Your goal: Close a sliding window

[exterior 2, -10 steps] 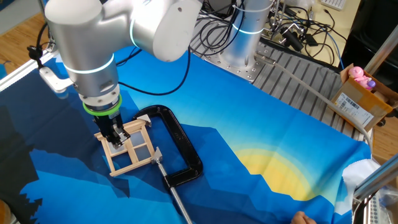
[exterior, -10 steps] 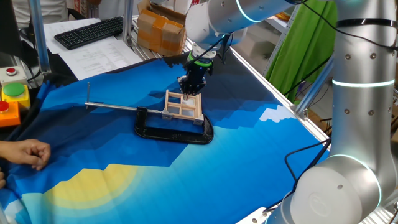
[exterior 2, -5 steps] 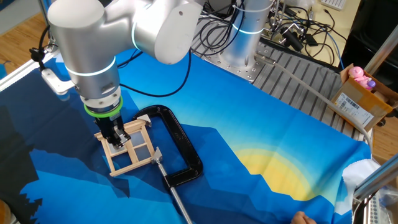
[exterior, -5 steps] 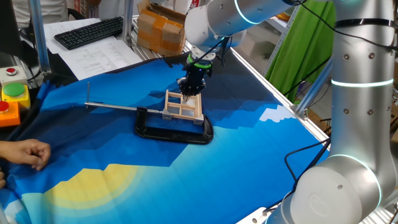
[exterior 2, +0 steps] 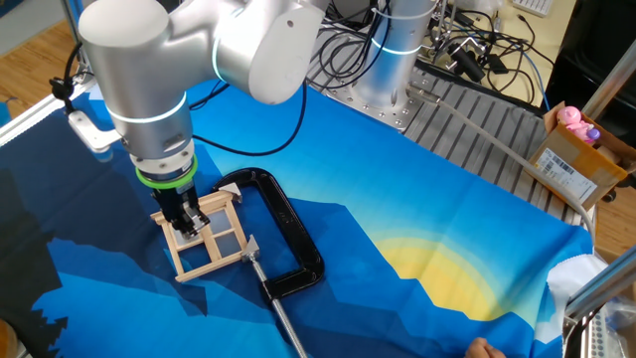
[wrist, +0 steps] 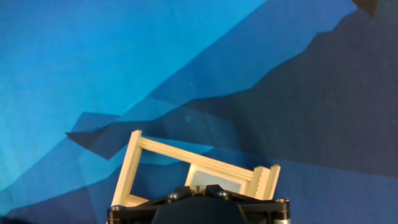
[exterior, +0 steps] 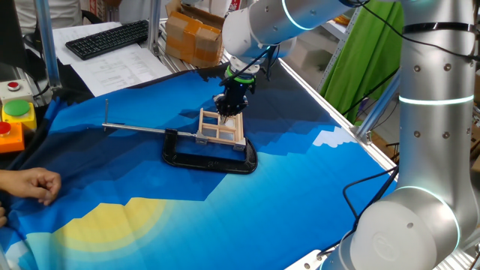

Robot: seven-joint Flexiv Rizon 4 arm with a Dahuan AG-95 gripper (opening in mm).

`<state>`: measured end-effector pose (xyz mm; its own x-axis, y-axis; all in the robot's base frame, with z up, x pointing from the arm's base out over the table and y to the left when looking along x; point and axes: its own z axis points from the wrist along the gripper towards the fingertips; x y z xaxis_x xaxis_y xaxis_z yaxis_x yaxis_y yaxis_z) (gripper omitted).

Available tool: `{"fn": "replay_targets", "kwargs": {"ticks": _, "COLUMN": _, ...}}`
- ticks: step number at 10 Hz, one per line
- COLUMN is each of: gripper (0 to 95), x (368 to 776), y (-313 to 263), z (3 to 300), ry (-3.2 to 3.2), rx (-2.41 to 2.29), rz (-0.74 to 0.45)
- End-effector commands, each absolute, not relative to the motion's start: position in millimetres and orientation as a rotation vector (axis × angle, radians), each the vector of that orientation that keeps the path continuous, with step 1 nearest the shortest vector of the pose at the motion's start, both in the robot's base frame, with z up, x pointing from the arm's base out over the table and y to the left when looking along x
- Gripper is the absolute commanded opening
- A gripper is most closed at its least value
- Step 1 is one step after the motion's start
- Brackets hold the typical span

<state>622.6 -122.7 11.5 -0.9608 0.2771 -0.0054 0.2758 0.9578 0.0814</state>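
The sliding window point(exterior: 221, 129) is a small pale wooden frame with crossbars, standing on the blue cloth and held in a black clamp point(exterior: 210, 159). It also shows in the other fixed view point(exterior 2: 214, 239) and in the hand view point(wrist: 163, 151), where its inner pane sits toward the right side. My gripper point(exterior: 227, 111) comes down onto the window's far side point(exterior 2: 191, 221). In the hand view my gripper point(wrist: 207, 186) has its jaws together, right at the inner pane's edge. The fingertips are mostly hidden by the hand's body.
The clamp's long metal rod point(exterior: 135, 129) runs left across the cloth. A person's hand point(exterior: 34, 184) rests at the left edge near coloured buttons point(exterior: 16, 112). A keyboard point(exterior: 109, 37) and a cardboard box point(exterior: 195, 37) lie behind. Cables point(exterior 2: 467, 50) lie near the arm's base.
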Motion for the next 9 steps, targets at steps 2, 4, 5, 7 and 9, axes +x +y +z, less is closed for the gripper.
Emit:
{"fn": "replay_targets", "kwargs": {"ticks": 2, "gripper": 0.0, "x": 623.5, "y": -121.3, "z": 11.2, "ry": 3.092, "rx": 0.443, "rz": 0.124}}
{"fn": "replay_targets", "kwargs": {"ticks": 4, "gripper": 0.0, "x": 624.2, "y": -120.1, "z": 10.8, "ry": 3.09, "rx": 0.457, "rz": 0.123}}
{"fn": "replay_targets", "kwargs": {"ticks": 5, "gripper": 0.0, "x": 624.2, "y": -119.9, "z": 10.6, "ry": 3.09, "rx": 0.459, "rz": 0.123}}
{"fn": "replay_targets", "kwargs": {"ticks": 7, "gripper": 0.0, "x": 625.5, "y": -117.8, "z": 10.8, "ry": 3.089, "rx": 0.472, "rz": 0.126}}
{"fn": "replay_targets", "kwargs": {"ticks": 9, "gripper": 0.0, "x": 626.4, "y": -115.9, "z": 9.7, "ry": 3.085, "rx": 0.499, "rz": 0.136}}
